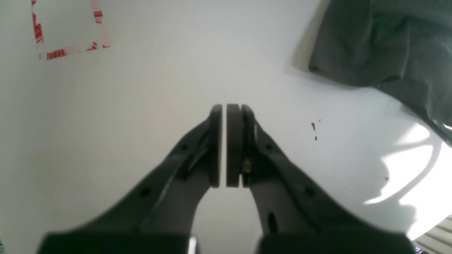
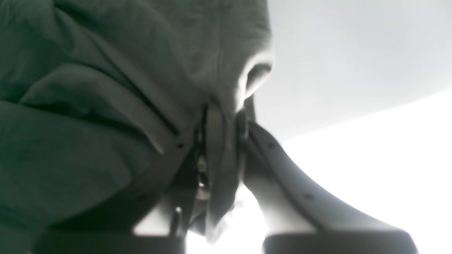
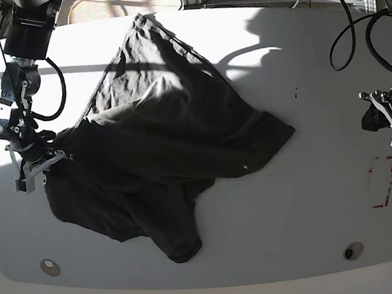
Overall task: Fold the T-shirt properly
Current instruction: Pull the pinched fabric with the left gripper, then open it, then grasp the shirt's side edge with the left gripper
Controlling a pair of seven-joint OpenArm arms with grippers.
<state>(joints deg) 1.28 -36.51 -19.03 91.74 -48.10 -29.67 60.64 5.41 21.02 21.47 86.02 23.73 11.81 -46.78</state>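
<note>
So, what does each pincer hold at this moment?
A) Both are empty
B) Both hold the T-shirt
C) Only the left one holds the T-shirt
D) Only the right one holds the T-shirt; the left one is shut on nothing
D: the right pincer is closed on a fold of the T-shirt, while the left pincer is shut over the bare white table, apart from the cloth.
</note>
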